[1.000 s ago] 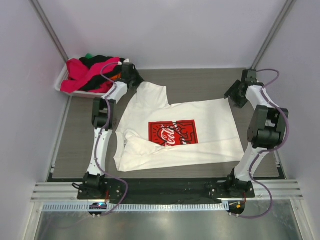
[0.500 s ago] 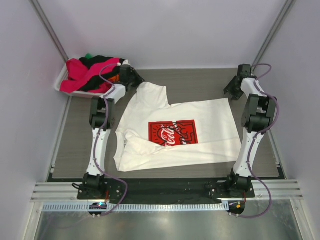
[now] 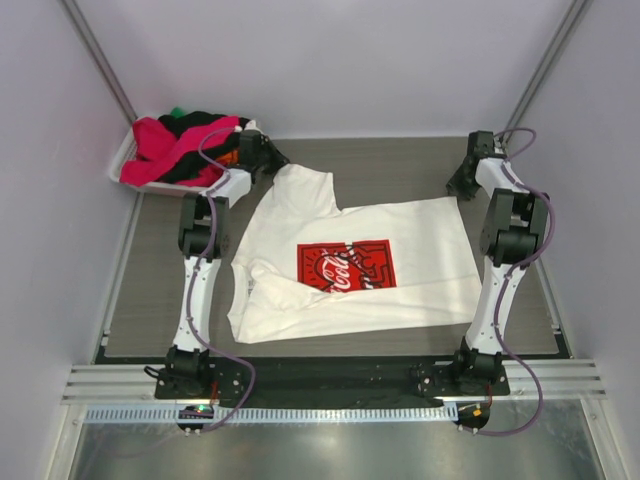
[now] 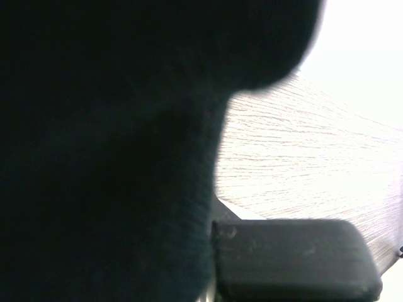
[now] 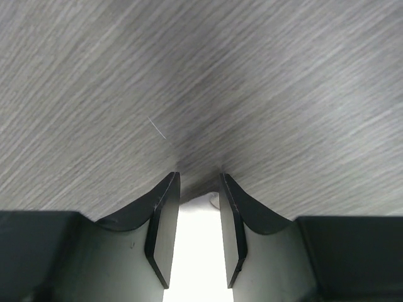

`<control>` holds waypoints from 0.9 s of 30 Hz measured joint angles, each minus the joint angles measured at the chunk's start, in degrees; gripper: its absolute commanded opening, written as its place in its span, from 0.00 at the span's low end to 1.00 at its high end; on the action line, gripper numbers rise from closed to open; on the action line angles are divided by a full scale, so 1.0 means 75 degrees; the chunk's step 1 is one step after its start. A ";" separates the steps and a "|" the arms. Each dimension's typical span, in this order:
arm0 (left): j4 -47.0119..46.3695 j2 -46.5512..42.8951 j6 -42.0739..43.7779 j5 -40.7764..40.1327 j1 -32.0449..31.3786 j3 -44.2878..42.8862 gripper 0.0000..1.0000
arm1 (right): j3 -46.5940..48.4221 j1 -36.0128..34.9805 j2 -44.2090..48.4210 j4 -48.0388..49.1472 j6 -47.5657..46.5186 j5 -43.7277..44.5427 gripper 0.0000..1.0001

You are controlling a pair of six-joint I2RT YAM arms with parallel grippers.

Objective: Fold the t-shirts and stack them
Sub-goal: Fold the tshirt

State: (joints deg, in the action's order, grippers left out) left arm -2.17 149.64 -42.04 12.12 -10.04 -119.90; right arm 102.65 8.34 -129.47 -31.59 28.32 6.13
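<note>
Right pincer [image 5: 198,179] is parted around the far hem corner of the white cotton Coca-Cola tee [image 3: 420,290], spread flat on the grey tabletop [image 3: 380,165], likely for folding. The left pincer [image 3: 272,158] is at its far sleeve, grip unreadable.

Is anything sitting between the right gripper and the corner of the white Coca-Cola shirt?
Nothing visible. The right gripper is at the far right corner of the white t-shirt. The wrist view shows white cloth between its slightly parted jaws, with only bare table beyond.
</note>
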 measured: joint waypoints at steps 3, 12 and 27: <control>-0.0006 -0.0020 0.0000 0.0006 0.0000 0.0032 0.00 | -0.0181 0.0000 0.0108 0.0017 -0.0020 0.0117 0.38; -0.0020 -0.0020 -0.0023 0.0023 0.0006 0.0035 0.00 | -0.0533 -0.0035 0.0312 0.0128 -0.0149 0.0224 0.30; 0.0067 -0.0446 -0.0224 0.0227 0.0015 0.0560 0.00 | -0.0548 -0.0140 0.0329 0.0128 -0.0248 0.0105 0.01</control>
State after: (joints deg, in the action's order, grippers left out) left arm -1.67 146.30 -43.72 13.82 -9.93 -115.70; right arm 98.54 7.29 -127.00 -30.63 26.46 6.92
